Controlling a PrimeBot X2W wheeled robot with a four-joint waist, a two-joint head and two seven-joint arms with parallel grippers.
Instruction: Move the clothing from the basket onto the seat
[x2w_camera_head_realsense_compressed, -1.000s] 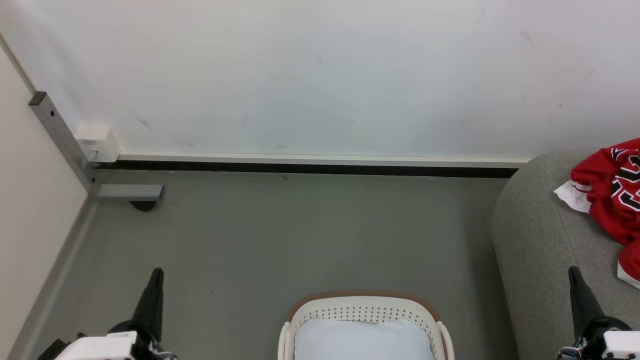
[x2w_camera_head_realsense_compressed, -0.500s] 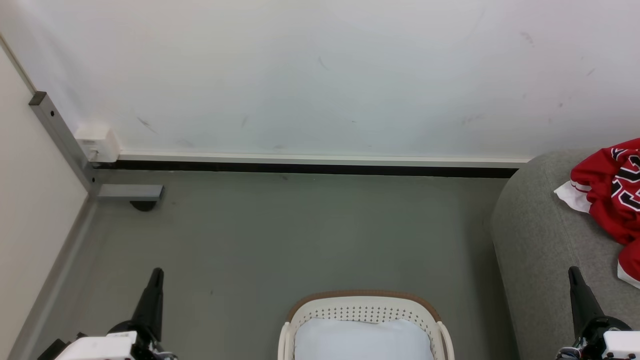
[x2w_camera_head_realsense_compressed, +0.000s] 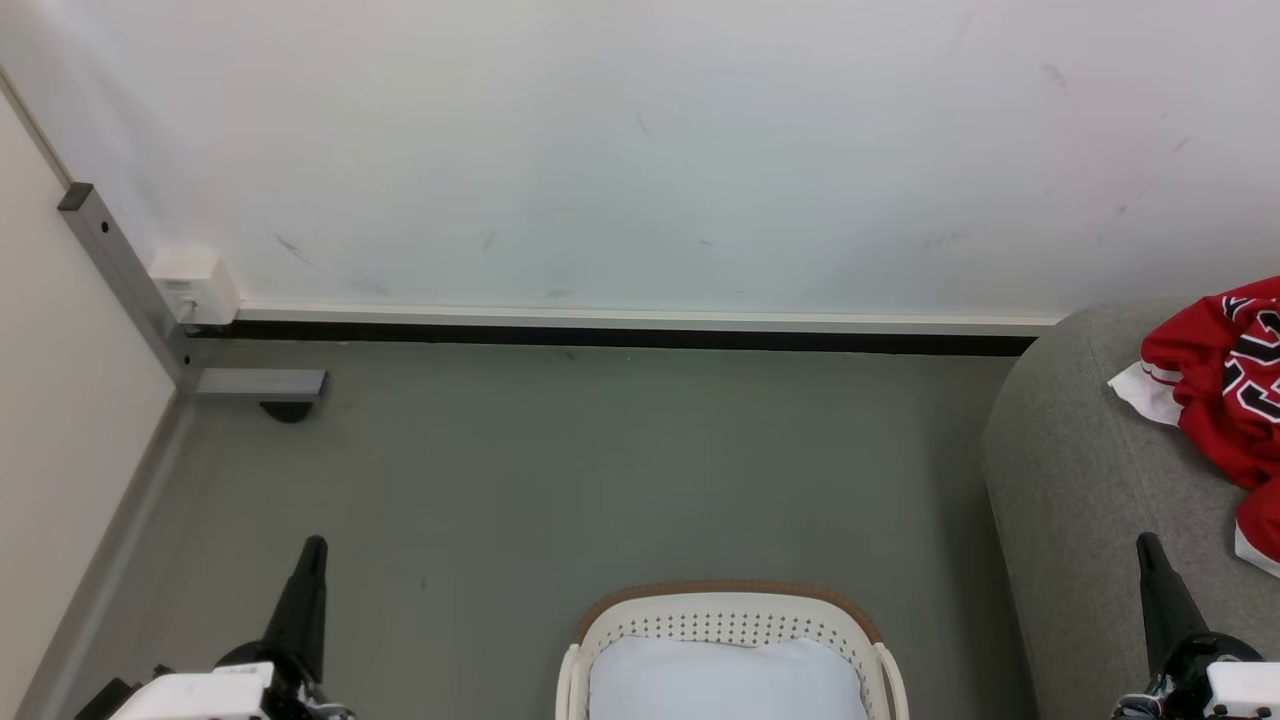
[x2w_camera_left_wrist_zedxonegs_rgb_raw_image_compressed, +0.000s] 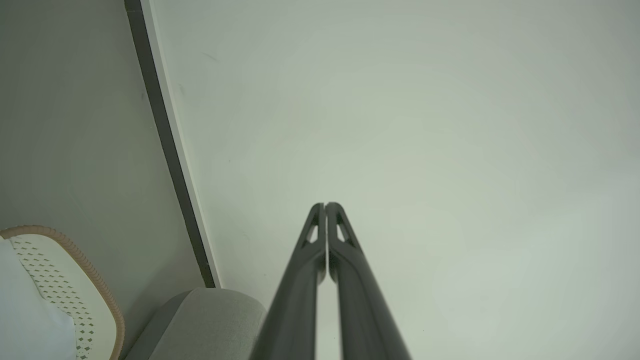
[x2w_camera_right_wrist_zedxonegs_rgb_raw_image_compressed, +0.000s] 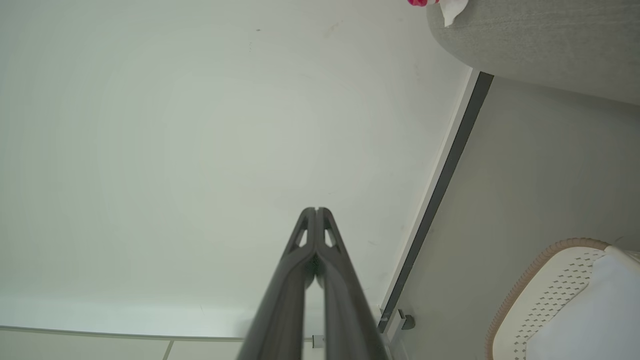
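The red numbered sports garment (x2w_camera_head_realsense_compressed: 1225, 385) lies on the grey woven sofa (x2w_camera_head_realsense_compressed: 1080, 480), near my right gripper (x2w_camera_head_realsense_compressed: 1147, 545), up and to its right. That gripper and my left gripper (x2w_camera_head_realsense_compressed: 314, 548) both have their fingers pressed together, empty.

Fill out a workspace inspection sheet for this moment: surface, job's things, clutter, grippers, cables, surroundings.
Surface: grey floor, with the basket standing on it.
Job's things: red clothing lies on the grey seat; the basket's visible part holds a pale pad.
Clutter: the pad only.
Grippers: left gripper shut, holding nothing; right gripper shut, holding nothing; both are apart from basket and clothing.
Cables: short wires at the base of both grippers.
Surroundings: white wall, dark baseboard, white box on the wall, grey metal bar near the corner.
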